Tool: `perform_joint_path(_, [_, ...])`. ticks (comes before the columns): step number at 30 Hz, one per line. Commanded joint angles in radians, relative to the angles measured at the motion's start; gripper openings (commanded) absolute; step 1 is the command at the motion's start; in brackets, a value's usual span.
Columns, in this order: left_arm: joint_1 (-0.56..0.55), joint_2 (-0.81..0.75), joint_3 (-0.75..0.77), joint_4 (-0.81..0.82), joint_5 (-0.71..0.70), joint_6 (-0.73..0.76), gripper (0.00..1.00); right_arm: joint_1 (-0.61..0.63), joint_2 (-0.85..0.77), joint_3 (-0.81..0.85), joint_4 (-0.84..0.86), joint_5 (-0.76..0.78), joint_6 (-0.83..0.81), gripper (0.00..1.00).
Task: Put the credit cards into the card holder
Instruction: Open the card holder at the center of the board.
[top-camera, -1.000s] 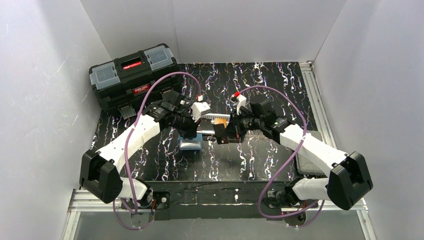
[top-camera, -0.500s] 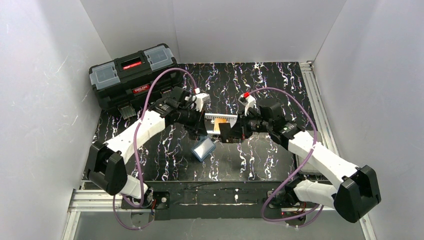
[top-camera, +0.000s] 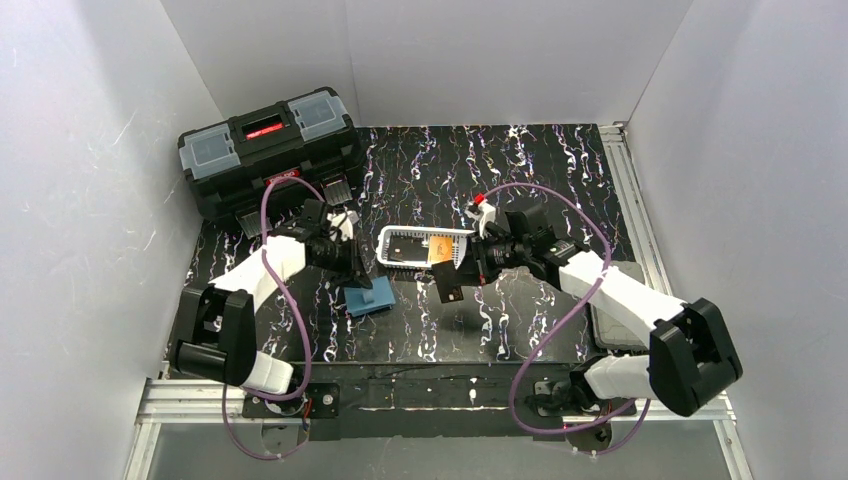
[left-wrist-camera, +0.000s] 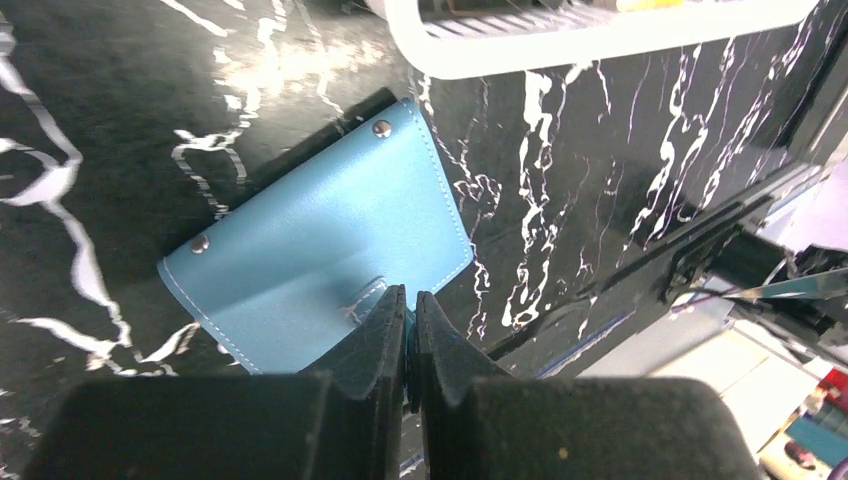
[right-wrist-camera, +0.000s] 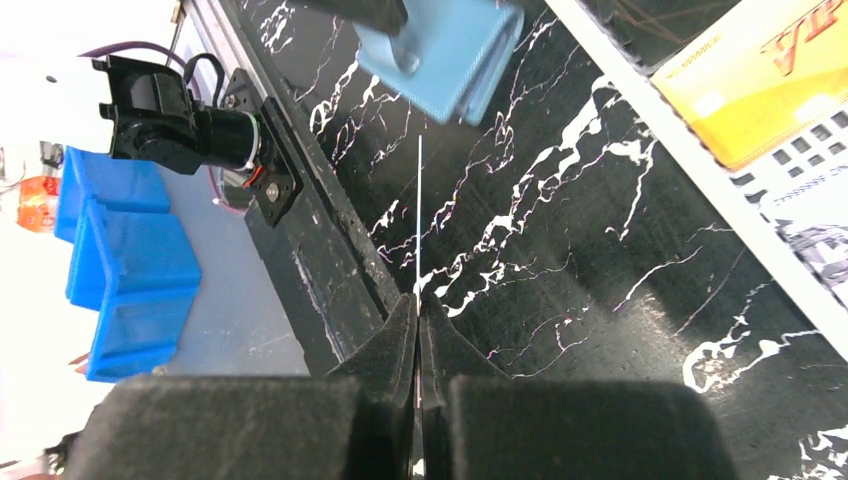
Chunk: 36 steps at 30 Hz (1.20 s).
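On the black marbled table (top-camera: 520, 170), left of centre, the teal card holder (left-wrist-camera: 320, 230) sits closed. The left gripper (left-wrist-camera: 410, 300) is clenched on its near edge by the tab. The right gripper (right-wrist-camera: 418, 300) pinches a black credit card (top-camera: 447, 283) upright, near the holder. An orange card (right-wrist-camera: 760, 80) lies in the white mesh basket (left-wrist-camera: 600, 42) behind.
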<state>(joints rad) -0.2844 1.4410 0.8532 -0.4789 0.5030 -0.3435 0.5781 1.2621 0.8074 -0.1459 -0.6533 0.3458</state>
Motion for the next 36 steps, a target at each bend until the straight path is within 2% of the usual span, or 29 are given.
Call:
perform_joint_path(1, [0.066, -0.059, 0.018, -0.024, 0.02, 0.023, 0.0, 0.016, 0.042, 0.032, 0.055, -0.081, 0.014, 0.01])
perform_joint_path(4, [0.068, -0.063, 0.031, -0.003, 0.091, -0.024, 0.0, 0.027, 0.069, 0.052, 0.053, -0.091, 0.008, 0.01])
perform_joint_path(7, [0.059, -0.051, 0.043, 0.041, 0.169, -0.146, 0.0, 0.028, 0.081, 0.062, 0.04, -0.102, -0.001, 0.01])
perform_joint_path(13, [-0.039, 0.02, 0.091, 0.206, 0.273, -0.274, 0.0, 0.028, 0.06, 0.076, -0.006, -0.081, -0.025, 0.01])
perform_joint_path(20, [-0.143, 0.041, 0.128, 0.352, 0.268, -0.425, 0.0, 0.029, -0.002, 0.097, -0.112, -0.007, -0.063, 0.01])
perform_joint_path(24, [-0.168, 0.042, 0.073, 0.458, 0.283, -0.484, 0.0, 0.026, -0.04, 0.081, -0.149, 0.041, -0.071, 0.01])
perform_joint_path(29, [-0.128, 0.024, -0.033, 0.572, 0.302, -0.546, 0.0, 0.026, 0.001, 0.083, -0.168, 0.043, -0.062, 0.01])
perform_joint_path(36, [-0.005, 0.012, -0.145, 0.598, 0.323, -0.585, 0.0, 0.026, 0.039, 0.067, -0.154, 0.019, -0.046, 0.01])
